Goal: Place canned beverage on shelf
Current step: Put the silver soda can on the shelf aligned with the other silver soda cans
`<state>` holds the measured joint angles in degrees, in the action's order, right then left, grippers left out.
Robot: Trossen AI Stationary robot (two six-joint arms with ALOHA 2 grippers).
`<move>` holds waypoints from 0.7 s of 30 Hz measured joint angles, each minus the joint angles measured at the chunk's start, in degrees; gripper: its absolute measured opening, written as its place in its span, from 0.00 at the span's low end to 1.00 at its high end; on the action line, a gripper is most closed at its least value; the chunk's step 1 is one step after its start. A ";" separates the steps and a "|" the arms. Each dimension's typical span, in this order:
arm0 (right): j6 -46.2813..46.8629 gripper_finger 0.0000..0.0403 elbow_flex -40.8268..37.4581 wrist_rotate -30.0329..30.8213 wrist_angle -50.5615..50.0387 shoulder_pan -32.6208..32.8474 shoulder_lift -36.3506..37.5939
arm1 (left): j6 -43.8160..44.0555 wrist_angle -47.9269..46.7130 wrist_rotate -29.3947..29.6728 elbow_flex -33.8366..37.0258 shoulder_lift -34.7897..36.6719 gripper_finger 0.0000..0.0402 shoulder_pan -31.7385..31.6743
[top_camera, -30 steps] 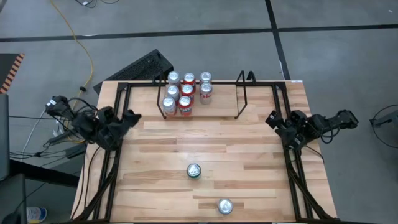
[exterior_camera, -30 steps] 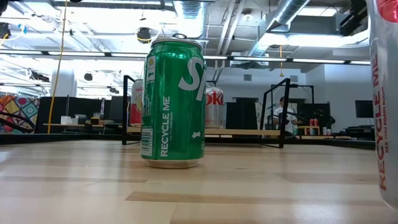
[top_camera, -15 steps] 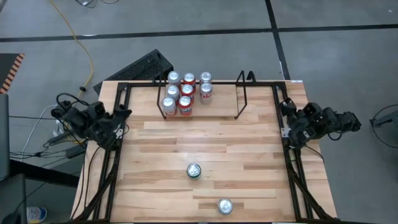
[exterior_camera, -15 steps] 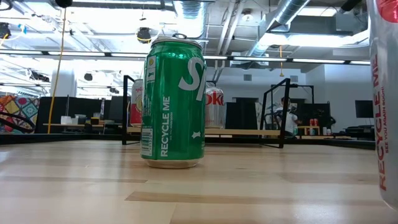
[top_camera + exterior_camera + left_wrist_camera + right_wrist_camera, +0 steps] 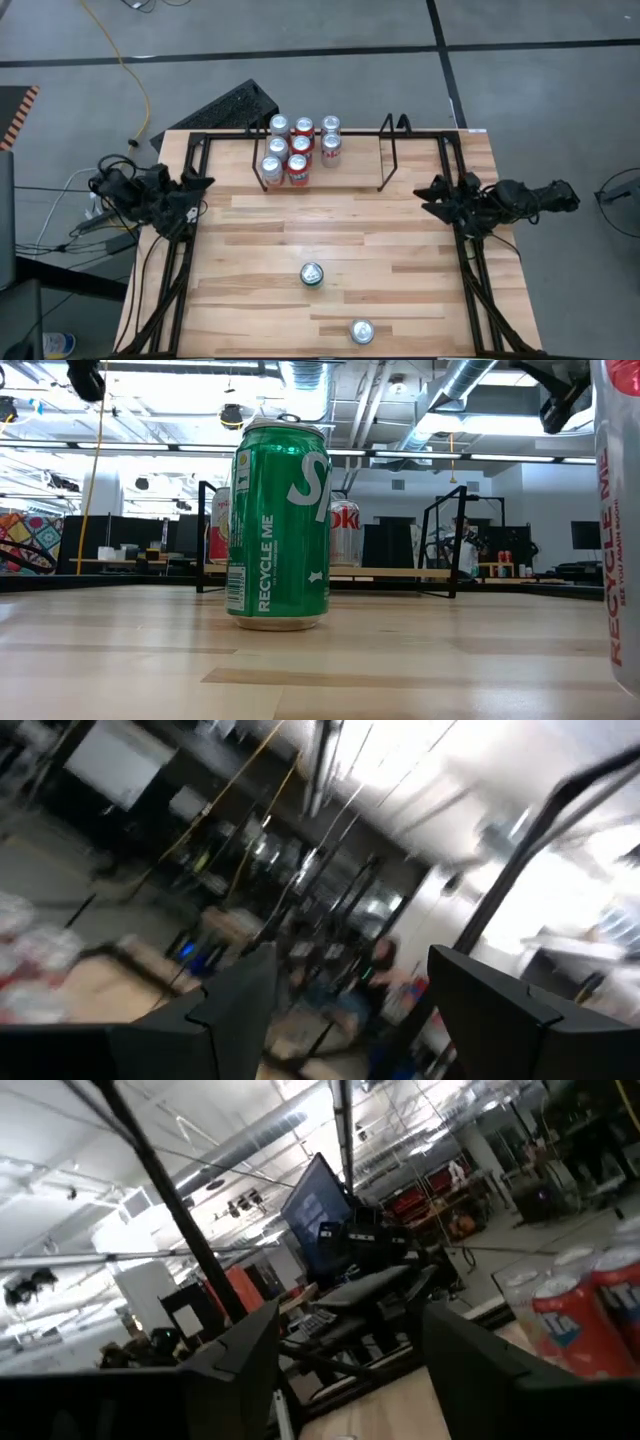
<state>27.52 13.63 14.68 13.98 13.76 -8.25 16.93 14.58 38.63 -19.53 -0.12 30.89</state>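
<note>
Cans on the shelf [image 5: 392,150]: eight [image 5: 300,147]
Cans loose on the table [image 5: 400,270]: two, one green [image 5: 312,274], one silver-topped [image 5: 361,331]
Shelves: one
Arms: two

Two dark, near-black jointed arms, chunky angular housings, left arm [image 5: 150,197] trailing a tangle of black cables, right arm [image 5: 500,202] ending in a rounded cylindrical segment, broad flat black wedge-shaped fingers [image 5: 235,1370] with sharp bevelled edges
</note>
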 joint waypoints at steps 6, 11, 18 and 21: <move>2.08 0.55 0.02 0.50 0.34 -0.04 0.12 | 2.33 -2.81 0.33 0.09 -0.07 0.61 -0.02; -0.70 0.55 0.02 2.33 1.39 -0.04 0.02 | 2.40 -3.26 3.95 0.11 -0.09 0.61 -0.02; -5.29 0.55 0.02 5.30 3.79 -0.04 0.03 | 11.43 -5.15 7.74 0.11 -0.11 0.61 -0.02; -5.63 0.55 0.02 5.25 3.65 -0.04 0.02 | 14.23 -6.39 7.36 0.11 -0.11 0.61 -0.02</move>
<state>21.89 13.65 19.93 17.63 13.72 -8.23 31.16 8.18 46.00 -19.42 -0.23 30.87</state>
